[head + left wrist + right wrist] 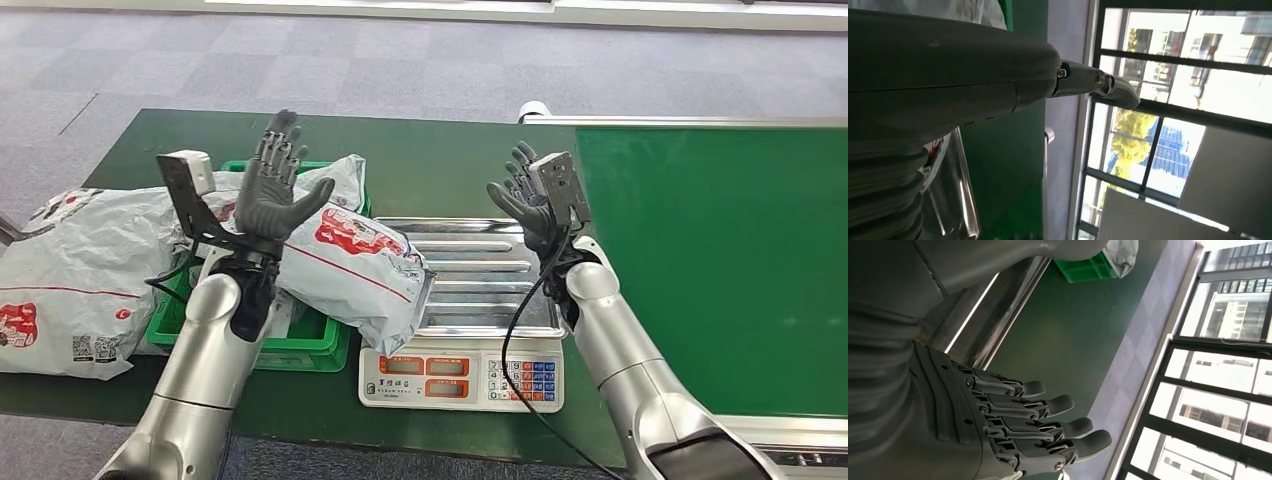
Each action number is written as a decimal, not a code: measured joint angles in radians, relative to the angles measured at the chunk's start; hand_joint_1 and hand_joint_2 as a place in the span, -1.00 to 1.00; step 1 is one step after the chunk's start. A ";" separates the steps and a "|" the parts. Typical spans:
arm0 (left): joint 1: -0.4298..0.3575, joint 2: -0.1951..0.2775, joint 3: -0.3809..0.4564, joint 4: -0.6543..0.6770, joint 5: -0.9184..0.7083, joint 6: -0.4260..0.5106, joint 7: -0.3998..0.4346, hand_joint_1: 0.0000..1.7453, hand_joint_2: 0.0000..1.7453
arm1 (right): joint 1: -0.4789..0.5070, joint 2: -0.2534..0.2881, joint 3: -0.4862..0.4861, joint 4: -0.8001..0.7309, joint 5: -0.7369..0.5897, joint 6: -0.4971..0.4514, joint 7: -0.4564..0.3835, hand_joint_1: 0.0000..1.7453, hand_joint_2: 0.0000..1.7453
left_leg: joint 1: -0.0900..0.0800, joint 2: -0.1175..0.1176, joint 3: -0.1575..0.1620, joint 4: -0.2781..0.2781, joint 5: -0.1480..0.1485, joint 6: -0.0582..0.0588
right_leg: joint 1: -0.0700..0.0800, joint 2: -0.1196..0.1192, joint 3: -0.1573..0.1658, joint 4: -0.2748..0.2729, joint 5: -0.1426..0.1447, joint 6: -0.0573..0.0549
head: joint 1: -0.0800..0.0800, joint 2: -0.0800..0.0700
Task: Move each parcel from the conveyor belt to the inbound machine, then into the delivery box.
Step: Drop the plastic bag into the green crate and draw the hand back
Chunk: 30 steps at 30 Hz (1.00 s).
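Observation:
A grey parcel bag with red print (pixel 350 255) lies across the green box (pixel 305 345) and overhangs the steel pan of the scale (pixel 490 270). My left hand (pixel 275 185) is raised above the parcel, fingers spread, holding nothing; one finger (pixel 1093 82) juts out in the left wrist view. My right hand (pixel 528 195) is lifted over the far right of the scale pan, fingers apart and empty, and its dark fingers (pixel 1038 412) show straight in the right wrist view. A corner of the parcel (pixel 1120 252) and the green box (pixel 1083 267) appear there too.
A second, larger grey parcel (pixel 70 285) lies on the dark green table (pixel 430 160) left of the box. The bright green conveyor belt (pixel 720 260) runs along the right. The scale's keypad and display (pixel 465 375) face the near table edge. Grey carpet lies beyond.

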 joint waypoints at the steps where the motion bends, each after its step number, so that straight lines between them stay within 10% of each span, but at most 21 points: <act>1: -0.013 -0.013 -0.008 0.024 0.014 -0.005 0.003 -1.00 1.00 | -0.003 0.006 0.000 0.001 -0.003 0.002 0.003 -1.00 1.00 | 0.000 0.000 0.000 0.000 0.000 0.000 | 0.000 0.000 0.000 0.000 0.000 0.000 | 0.000 0.000; 18: -0.104 -0.078 -0.063 0.207 0.061 -0.006 -0.008 -1.00 1.00 | -0.067 0.022 0.005 0.083 -0.047 0.002 -0.043 -1.00 1.00 | 0.000 0.000 0.000 0.000 0.000 0.000 | 0.000 0.000 0.000 0.000 0.000 0.000 | 0.000 0.000; 30: -0.026 -0.082 -0.113 0.240 0.048 0.028 -0.070 -1.00 1.00 | -0.004 0.026 0.023 0.082 -0.049 -0.017 -0.064 -1.00 1.00 | 0.000 0.000 0.000 0.000 0.000 0.000 | 0.000 0.000 0.000 0.000 0.000 0.000 | 0.000 0.000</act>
